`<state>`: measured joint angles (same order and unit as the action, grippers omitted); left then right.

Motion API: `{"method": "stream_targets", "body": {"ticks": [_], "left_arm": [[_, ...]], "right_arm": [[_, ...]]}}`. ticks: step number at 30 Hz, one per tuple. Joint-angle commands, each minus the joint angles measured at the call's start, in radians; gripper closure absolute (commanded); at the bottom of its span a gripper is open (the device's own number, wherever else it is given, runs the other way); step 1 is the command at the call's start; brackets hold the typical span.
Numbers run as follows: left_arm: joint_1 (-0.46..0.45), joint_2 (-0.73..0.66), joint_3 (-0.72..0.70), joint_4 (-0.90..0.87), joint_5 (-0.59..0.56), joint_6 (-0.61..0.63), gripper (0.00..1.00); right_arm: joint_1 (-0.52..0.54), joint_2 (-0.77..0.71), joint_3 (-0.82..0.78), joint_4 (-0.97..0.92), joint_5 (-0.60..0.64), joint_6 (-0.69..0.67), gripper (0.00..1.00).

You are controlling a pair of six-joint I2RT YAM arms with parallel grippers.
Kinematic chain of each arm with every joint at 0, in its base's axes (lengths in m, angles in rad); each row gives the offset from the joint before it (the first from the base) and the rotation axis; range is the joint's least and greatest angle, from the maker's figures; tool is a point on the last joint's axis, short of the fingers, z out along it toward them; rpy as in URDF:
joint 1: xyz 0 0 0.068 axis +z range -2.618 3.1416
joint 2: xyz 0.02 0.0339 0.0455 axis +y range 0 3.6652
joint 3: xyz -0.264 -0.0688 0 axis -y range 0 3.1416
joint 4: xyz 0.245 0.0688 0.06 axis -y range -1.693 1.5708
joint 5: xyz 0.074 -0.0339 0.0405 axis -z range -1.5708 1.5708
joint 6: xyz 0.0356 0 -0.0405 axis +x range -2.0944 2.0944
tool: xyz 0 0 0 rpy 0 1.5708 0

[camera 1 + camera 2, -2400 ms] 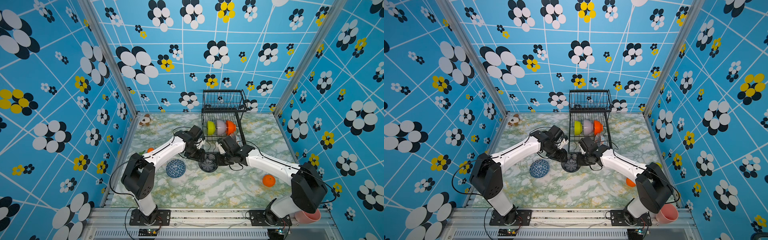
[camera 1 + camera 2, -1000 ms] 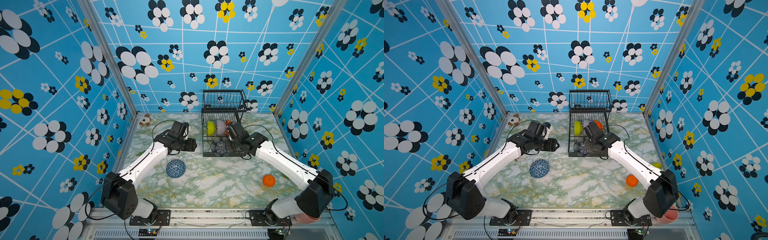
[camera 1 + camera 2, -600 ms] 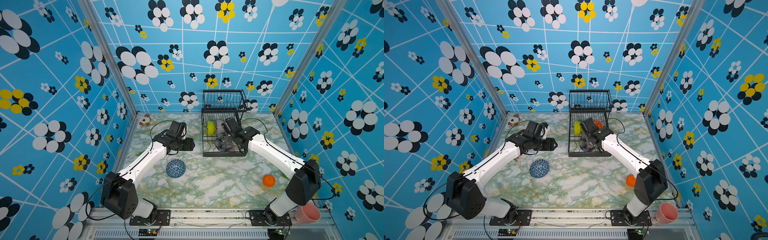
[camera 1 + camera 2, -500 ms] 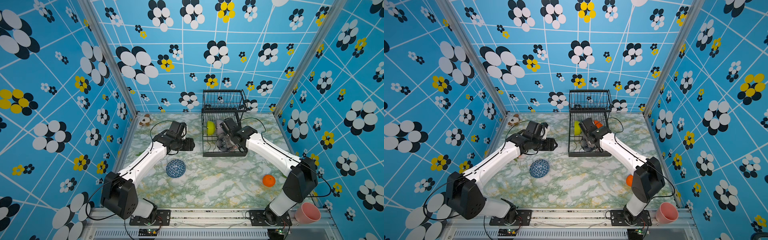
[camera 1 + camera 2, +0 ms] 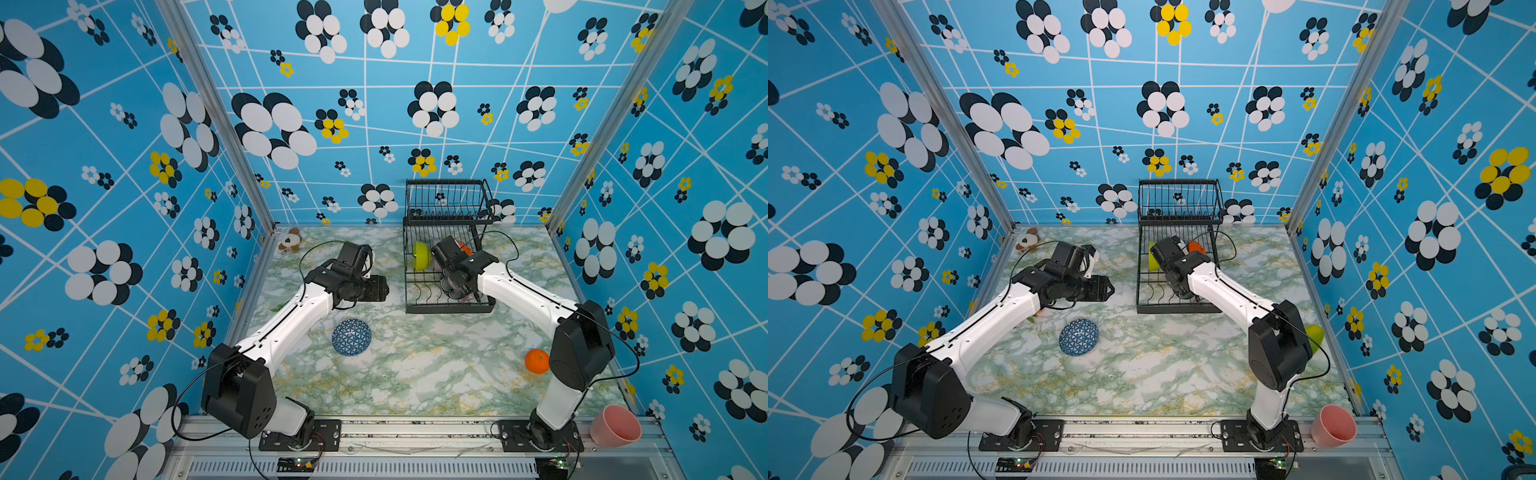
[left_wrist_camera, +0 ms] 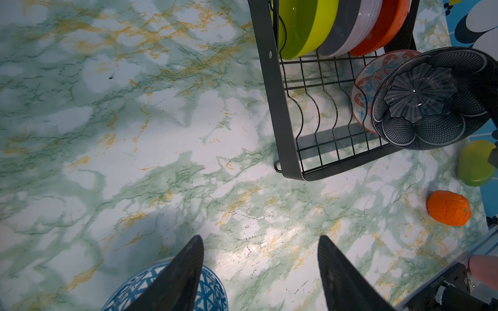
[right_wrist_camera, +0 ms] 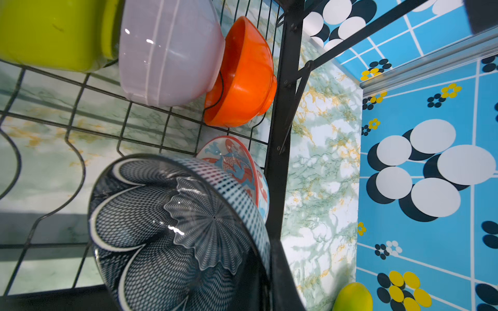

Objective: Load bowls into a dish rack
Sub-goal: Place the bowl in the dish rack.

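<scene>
The black wire dish rack stands at the back of the table. Inside its lower tray my right gripper is shut on the rim of the black bowl with the white flower, which is tilted on edge against the red-blue floral bowl. Lime-green, lilac and orange bowls stand in the row behind. My left gripper hangs open and holds nothing, left of the rack. The blue geometric bowl stands upright on the table, partly under its fingers.
An orange fruit and a green fruit lie on the marble table by the right wall. A pink cup sits at the front right corner. A plush toy lies in the back left corner. Patterned walls close in three sides.
My right arm carried the black bowl from the table in front of the rack into the lower tray and pushed it further in. The left arm drew back left, then stayed still.
</scene>
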<state>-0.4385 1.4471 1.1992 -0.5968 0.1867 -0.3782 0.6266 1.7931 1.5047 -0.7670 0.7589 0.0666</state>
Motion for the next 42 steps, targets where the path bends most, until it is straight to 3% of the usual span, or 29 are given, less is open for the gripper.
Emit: {"method": "stream_targets", "body": {"ticks": [1, 29, 42], "left_arm": [[0.009, 0.002, -0.004, 0.005, -0.005, -0.005, 0.31], [0.011, -0.011, -0.004, 0.002, -0.017, 0.001, 0.31], [0.012, -0.011, -0.004, 0.002, -0.02, 0.0, 0.31]], "right_arm": [[0.014, 0.026, 0.034, 0.046, 0.084, -0.031, 1.0], [0.077, 0.187, 0.045, 0.155, 0.314, -0.201, 1.0], [0.091, 0.239, 0.054, 0.185, 0.354, -0.24, 1.0]]}}
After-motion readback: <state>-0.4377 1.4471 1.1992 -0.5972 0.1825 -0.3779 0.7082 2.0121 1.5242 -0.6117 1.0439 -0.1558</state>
